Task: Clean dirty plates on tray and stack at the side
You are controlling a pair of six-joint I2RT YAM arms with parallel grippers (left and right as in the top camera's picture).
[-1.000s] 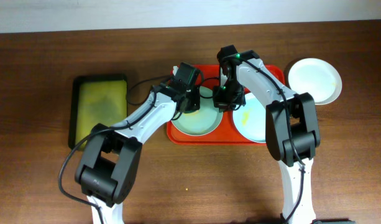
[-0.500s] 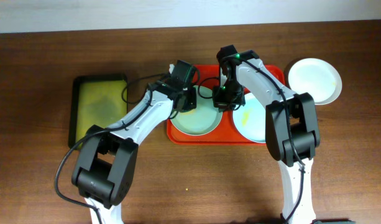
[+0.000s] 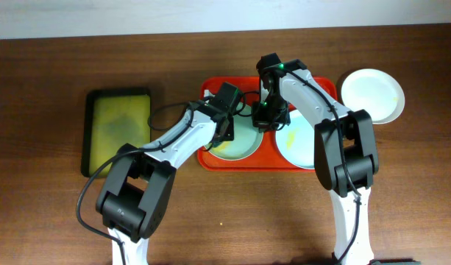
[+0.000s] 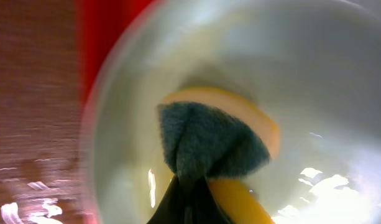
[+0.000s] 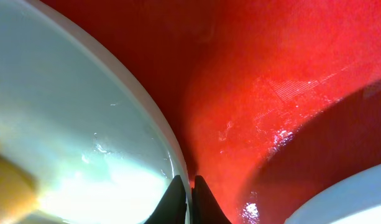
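The red tray (image 3: 262, 160) holds the pale mint green plate (image 3: 240, 145) on its left and the pale blue plate (image 3: 299, 147) on its right. The white plate (image 3: 372, 96) lies on the table right of the tray. My left gripper (image 3: 226, 129) is shut on a yellow sponge with a dark green pad (image 4: 209, 140) and presses it on the mint plate (image 4: 314, 74). My right gripper (image 5: 185, 193) is shut on the mint plate's right rim (image 5: 66, 124), over the tray floor (image 5: 271, 81). It also shows in the overhead view (image 3: 265, 119).
A smaller black-rimmed yellow-green tray (image 3: 118, 129) lies on the wooden table left of the red tray. The blue plate's edge (image 5: 358, 199) shows close to my right gripper.
My left gripper has slid the sponge across the mint plate toward the front. The right arm has not moved.
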